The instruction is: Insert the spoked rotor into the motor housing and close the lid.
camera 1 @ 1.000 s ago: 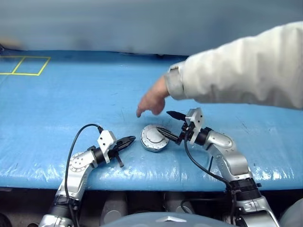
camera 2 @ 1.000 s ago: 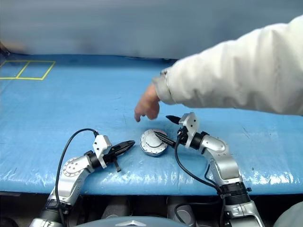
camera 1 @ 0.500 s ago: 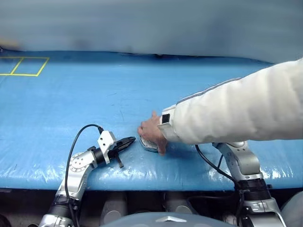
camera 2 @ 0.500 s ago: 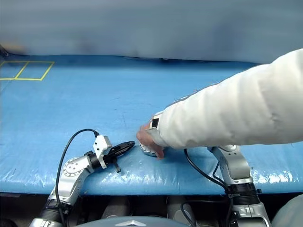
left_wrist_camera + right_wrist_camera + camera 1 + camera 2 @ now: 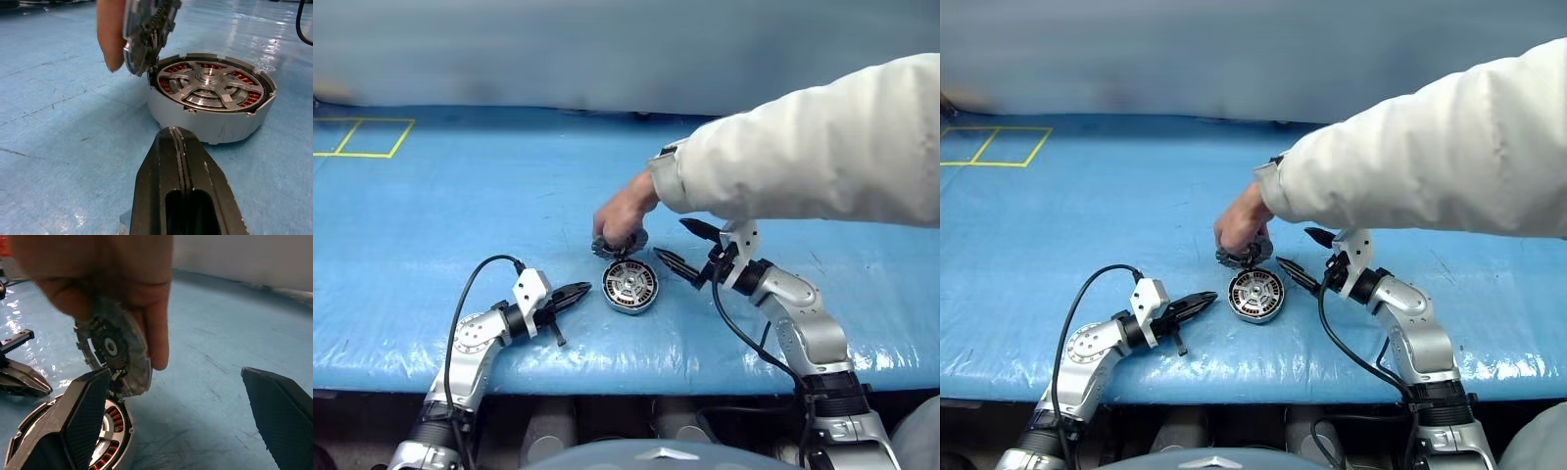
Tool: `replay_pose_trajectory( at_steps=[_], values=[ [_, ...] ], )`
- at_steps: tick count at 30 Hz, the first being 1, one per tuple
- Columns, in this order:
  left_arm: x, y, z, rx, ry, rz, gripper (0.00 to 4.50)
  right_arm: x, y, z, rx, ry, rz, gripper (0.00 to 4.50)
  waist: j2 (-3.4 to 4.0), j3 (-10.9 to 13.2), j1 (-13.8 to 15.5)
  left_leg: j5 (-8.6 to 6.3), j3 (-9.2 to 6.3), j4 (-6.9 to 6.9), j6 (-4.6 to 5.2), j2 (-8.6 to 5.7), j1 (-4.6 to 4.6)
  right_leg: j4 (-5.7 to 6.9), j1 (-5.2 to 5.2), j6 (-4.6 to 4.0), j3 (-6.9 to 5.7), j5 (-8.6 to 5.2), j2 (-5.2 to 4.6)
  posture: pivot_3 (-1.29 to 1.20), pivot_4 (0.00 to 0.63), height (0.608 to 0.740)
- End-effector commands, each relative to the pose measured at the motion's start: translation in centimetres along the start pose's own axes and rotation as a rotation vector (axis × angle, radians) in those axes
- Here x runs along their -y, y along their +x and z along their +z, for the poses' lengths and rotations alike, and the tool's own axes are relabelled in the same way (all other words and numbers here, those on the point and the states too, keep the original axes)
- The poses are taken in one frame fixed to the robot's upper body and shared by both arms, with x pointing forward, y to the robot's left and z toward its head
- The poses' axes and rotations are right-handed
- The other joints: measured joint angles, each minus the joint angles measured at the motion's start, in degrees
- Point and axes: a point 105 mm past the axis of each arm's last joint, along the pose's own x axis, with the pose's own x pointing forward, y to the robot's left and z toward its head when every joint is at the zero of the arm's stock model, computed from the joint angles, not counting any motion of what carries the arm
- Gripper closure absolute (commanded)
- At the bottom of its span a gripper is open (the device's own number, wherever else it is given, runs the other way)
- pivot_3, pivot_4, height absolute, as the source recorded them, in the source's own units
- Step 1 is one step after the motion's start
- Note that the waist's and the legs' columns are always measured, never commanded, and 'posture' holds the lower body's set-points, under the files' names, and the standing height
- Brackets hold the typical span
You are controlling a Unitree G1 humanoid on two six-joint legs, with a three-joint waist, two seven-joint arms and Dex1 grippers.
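On the near edge of the blue mat: both arms rest low, one on each side of the motor housing (image 5: 629, 286).
Left gripper (image 5: 578, 293): fingers pressed together, holding nothing, tip aimed right at the housing and just short of it.
Right gripper (image 5: 688, 249): jaws spread wide and empty, just right of the housing; its near finger (image 5: 668, 264) reaches close to the rim.
Motor housing: flat on the mat (image 5: 431, 225) between the two grippers, open on top, copper windings visible.
Spoked rotor (image 5: 210, 85): seated inside the housing, silver spokes level with the rim.
Lid (image 5: 144, 34): swung upright at the housing's far edge, pinched by a person's hand (image 5: 622, 213) coming in from the right.
Step, as judged: the lid remains to be closed.
Risk: the hand occupies the lid's path; moving either gripper in now could strike fingers or shove the loose housing.
Risk: a sideways push on the upright lid could slide the housing instead of folding it.
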Motion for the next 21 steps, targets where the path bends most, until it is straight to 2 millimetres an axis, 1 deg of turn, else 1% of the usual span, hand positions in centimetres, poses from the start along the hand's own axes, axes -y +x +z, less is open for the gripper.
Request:
replay_pose_trajectory(
  at_steps=[1, 21],
  values=[
    [-0.21, 0.12, 1.14, 0.036, 0.034, 0.013, 4.5, -0.01, 0.32, 1.35, 0.037, -0.046, 0.005, 0.01, 0.0, 0.0, 0.0, 0.0, 0.0, 0.0, 0.0, 0.0, 0.0, 0.0, 0.0, 0.0, 0.0, 0.0, 0.0, 0.0, 0.15, 0.74],
    [-0.29, 0.3, 1.2, 0.041, 0.032, 0.018, 4.5, -0.21, 0.75, 1.11, 0.029, -0.05, -0.003, 0.01, 0.0, 0.0, 0.0, 0.0, 0.0, -0.01, 0.0, 0.01, 0.0, 0.01, -0.01, 0.0, 0.0, 0.0, 0.01, 0.0, 0.15, 0.74]
  ],
)
